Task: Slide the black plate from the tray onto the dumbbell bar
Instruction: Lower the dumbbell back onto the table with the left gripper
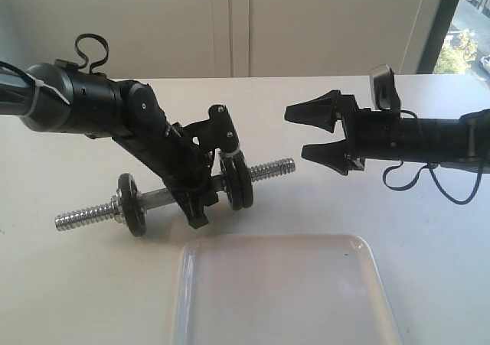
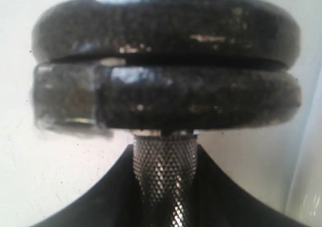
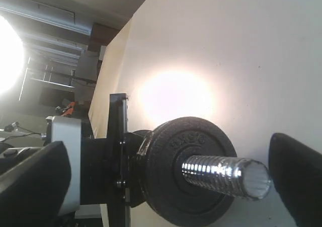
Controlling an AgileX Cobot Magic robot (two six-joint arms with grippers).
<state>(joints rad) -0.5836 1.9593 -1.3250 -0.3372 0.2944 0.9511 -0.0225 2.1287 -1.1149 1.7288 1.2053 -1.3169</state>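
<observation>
Black plate [image 1: 247, 183] on the dumbbell bar [image 1: 272, 168], against a second disc [image 1: 230, 178] just beyond the left claw [image 1: 197, 200] clamping the bar, right claw [image 1: 320, 135] gaping, empty, facing lettering only its wrist view shows.

Polished chrome gleams on the bar [image 1: 272, 167], knurled at the grip and threaded at its ends; the plate [image 2: 166, 30] shows rough, matt black metal; the tray [image 1: 283, 291] is smooth, glossy white.

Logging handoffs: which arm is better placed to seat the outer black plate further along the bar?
Right, probably. The right gripper is open, facing the dumbbell bar at its free threaded end beyond the black plate; the left gripper is shut on the bar's middle.
</observation>
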